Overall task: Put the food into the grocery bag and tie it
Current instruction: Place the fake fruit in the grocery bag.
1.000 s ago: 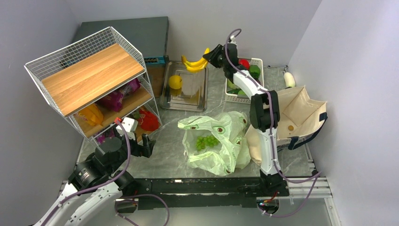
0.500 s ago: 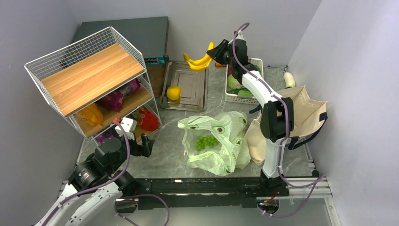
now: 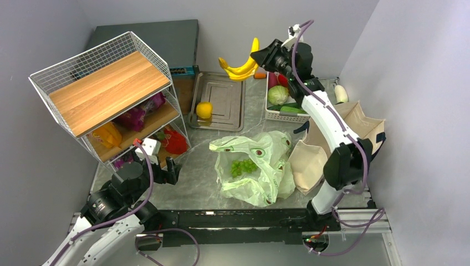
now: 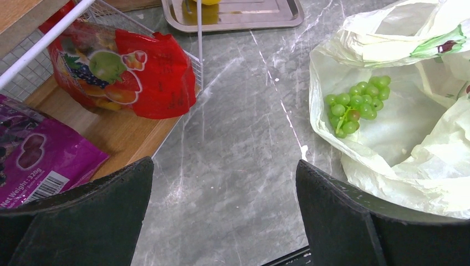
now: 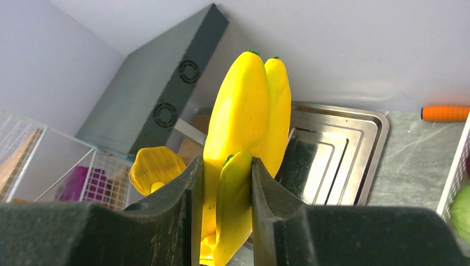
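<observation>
My right gripper (image 3: 262,57) is shut on a bunch of yellow bananas (image 3: 242,64) and holds it in the air near the back wall, above the steel tray (image 3: 233,105). In the right wrist view the bananas (image 5: 246,116) stick up between the two fingers. A yellow lemon (image 3: 204,110) lies on the tray's left side. The pale-green grocery bag (image 3: 260,172) lies open in the middle of the table with green grapes (image 3: 243,166) inside; the grapes (image 4: 357,105) also show in the left wrist view. My left gripper (image 3: 169,170) hovers open over bare table, left of the bag (image 4: 410,133).
A wire rack (image 3: 100,94) with snack packets (image 4: 124,75) stands at the left. A white basket (image 3: 285,113) at the back right holds a cabbage and other produce. A beige tote (image 3: 354,127) lies right of the bag. An orange carrot (image 5: 443,113) lies by the wall.
The right arm has lifted and swung right, carrying the bananas up and away from the tray. The lemon has shifted down the tray's left side. The left arm has stayed put.
</observation>
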